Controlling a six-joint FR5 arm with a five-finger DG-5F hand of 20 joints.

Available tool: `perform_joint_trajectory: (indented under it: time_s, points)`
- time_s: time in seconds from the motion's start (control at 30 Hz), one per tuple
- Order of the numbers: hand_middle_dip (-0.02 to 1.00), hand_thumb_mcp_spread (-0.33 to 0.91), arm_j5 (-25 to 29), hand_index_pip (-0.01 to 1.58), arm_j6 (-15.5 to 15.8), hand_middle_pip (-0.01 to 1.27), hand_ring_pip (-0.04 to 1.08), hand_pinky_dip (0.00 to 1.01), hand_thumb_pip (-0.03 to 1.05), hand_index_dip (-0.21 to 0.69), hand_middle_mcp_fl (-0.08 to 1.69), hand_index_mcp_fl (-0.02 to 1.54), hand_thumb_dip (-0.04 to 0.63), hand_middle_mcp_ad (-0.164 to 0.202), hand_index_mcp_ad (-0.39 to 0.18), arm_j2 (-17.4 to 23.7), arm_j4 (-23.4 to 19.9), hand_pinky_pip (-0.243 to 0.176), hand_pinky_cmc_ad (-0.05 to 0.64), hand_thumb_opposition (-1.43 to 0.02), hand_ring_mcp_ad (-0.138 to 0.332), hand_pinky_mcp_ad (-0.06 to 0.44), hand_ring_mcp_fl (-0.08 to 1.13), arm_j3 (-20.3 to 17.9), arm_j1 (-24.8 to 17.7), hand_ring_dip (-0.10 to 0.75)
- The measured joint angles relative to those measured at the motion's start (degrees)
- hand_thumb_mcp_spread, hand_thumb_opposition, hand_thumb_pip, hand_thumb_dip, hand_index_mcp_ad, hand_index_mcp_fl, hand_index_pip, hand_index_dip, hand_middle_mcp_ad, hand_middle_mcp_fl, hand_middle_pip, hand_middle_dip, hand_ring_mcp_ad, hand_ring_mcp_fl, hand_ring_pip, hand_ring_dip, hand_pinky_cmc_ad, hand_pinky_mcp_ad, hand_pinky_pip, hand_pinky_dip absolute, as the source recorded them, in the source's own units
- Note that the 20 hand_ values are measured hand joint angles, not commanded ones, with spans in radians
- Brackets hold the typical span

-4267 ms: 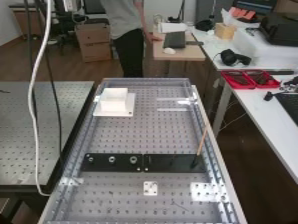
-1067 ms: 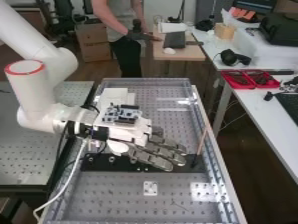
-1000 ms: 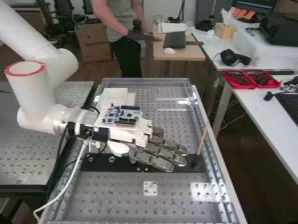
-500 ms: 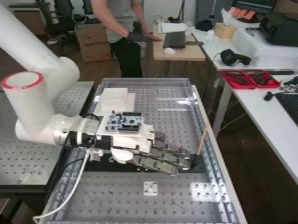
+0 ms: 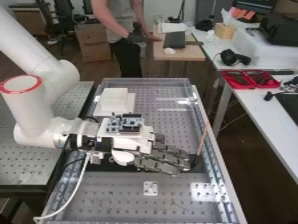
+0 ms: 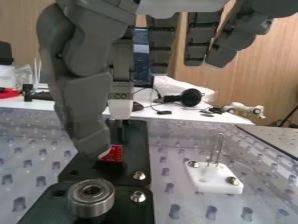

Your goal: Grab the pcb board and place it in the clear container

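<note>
The hand (image 5: 163, 159) is over the black plates in the high view, three fingers extended toward the right rail and the index finger bent down toward the thumb. In the wrist view the hand (image 6: 80, 100) has its thumb hanging down, with the tip at a small red pcb board (image 6: 113, 153). That board stands in a slot of the black plate (image 6: 136, 140); whether the thumb touches it I cannot tell. No finger is curled round it. A pale square container (image 5: 114, 96) sits on a white base at the far left of the perforated bench; its clearness is hard to judge.
A thin wooden stick (image 5: 203, 142) leans up by the right rail, close to the fingertips. Near the thumb are a metal ring (image 6: 91, 197) on the plate and a white block (image 6: 214, 177) with two upright pins. Clear walls (image 5: 145, 83) border the bench.
The arm has come in from the left since the earliest frame. Over the last second the hand has shifted slightly toward the bench's near end and to the right, its index finger still bent down and the other three straight.
</note>
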State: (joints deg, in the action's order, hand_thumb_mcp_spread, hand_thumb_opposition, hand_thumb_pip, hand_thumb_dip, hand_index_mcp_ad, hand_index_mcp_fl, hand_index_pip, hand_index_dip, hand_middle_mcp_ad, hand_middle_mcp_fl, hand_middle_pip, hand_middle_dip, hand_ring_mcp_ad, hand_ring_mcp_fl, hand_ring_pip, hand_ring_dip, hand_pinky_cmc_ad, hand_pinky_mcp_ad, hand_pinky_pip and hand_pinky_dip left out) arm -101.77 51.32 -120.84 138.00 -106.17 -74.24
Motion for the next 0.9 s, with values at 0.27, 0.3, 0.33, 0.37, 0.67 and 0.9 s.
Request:
perform_joint_trajectory:
  time_s: [0.27, 0.3, 0.33, 0.37, 0.67, 0.9]
  points:
    - [0.19, 0.66, -0.6, 1.56, 0.0, 0.14, 0.09, 0.20, 0.40, 0.250, 0.12, 0.11, 0.241, 0.049, -0.164, -0.4, 0.2, -0.045, 0.346, -0.85, 0.134, 0.115, 0.06, 0.2, 0.1, 0.082]
    - [0.19, 0.66, -0.7, 1.56, 0.0, 0.14, 0.09, 0.20, 0.40, 0.250, 0.12, 0.11, 0.241, 0.045, -0.164, -0.4, 0.2, -0.042, 0.346, -0.85, 0.138, 0.115, 0.07, 0.3, 0.1, 0.082]
    - [0.19, 0.66, -0.8, 1.56, 0.0, 0.14, 0.08, 0.20, 0.40, 0.241, 0.12, 0.11, 0.241, 0.044, -0.164, -0.4, 0.2, -0.045, 0.346, -0.85, 0.138, 0.115, 0.07, 0.3, 0.1, 0.082]
    - [0.19, 0.66, -0.9, 1.56, 0.0, 0.14, 0.09, 0.20, 0.40, 0.239, 0.12, 0.11, 0.241, 0.040, -0.166, -0.5, 0.3, -0.045, 0.346, -0.86, 0.138, 0.115, 0.06, 0.4, 0.1, 0.082]
    - [0.19, 0.66, -1.6, 1.56, -0.2, 0.14, 0.10, 0.20, 0.40, 0.232, 0.12, 0.13, 0.253, 0.044, -0.166, -1.3, 0.8, -0.045, 0.347, -0.86, 0.141, 0.113, 0.06, 1.3, 0.3, 0.082]
    - [0.19, 0.66, -2.3, 1.56, -0.3, 0.14, 0.10, 0.20, 0.40, 0.230, 0.12, 0.16, 0.253, 0.044, -0.166, -2.2, 1.3, -0.045, 0.347, -0.86, 0.138, 0.113, 0.08, 2.2, 0.6, 0.082]
